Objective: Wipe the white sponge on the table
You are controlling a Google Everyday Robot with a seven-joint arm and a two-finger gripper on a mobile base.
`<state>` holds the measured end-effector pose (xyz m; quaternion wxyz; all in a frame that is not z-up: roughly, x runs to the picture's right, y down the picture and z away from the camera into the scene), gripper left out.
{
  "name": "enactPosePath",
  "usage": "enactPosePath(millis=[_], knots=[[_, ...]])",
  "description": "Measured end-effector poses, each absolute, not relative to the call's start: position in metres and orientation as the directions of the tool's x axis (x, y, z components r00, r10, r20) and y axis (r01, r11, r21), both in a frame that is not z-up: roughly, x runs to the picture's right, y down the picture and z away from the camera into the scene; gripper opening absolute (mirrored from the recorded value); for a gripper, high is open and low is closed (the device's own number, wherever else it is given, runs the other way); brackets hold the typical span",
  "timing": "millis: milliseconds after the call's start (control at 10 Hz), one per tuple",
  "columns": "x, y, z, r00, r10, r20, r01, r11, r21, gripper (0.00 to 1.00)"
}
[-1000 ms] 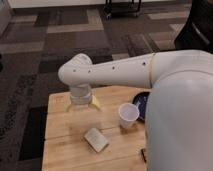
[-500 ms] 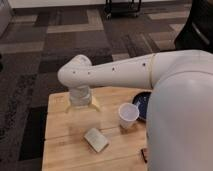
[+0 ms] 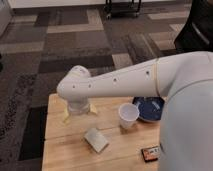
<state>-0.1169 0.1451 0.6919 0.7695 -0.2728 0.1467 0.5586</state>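
Note:
The white sponge (image 3: 96, 139), a small flat off-white block, lies on the light wooden table (image 3: 60, 150) near the front middle. My gripper (image 3: 80, 114) hangs below the white wrist at the table's back left, well above the wood, behind and slightly left of the sponge and apart from it. Its yellowish fingers (image 3: 66, 118) stand spread and hold nothing.
A white plastic cup (image 3: 128, 115) stands upright right of the sponge. A dark blue plate (image 3: 150, 107) lies behind the cup at the right. A small dark box (image 3: 150, 152) lies at the front right. My white arm covers the table's right edge. Patterned carpet surrounds the table.
The wrist and gripper have come down and a little nearer the sponge. The sponge, cup and plate have not moved.

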Motion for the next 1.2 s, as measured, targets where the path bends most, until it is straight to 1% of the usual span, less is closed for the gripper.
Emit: enactPosePath(millis=[100, 300, 500, 800, 1200], knots=[[-0.113, 0.156, 0.691, 0.409, 0.762, -0.502, -0.908, 0.286, -0.305, 0.8], [-0.105, 0.169, 0.694, 0.505, 0.728, -0.463, -0.858, 0.369, -0.357, 0.8], [-0.095, 0.185, 0.694, 0.645, 0.647, -0.407, -0.759, 0.478, -0.443, 0.8], [-0.093, 0.195, 0.693, 0.718, 0.589, -0.372, -0.689, 0.525, -0.499, 0.8], [-0.094, 0.2, 0.693, 0.719, 0.584, -0.378, -0.688, 0.515, -0.512, 0.8]])
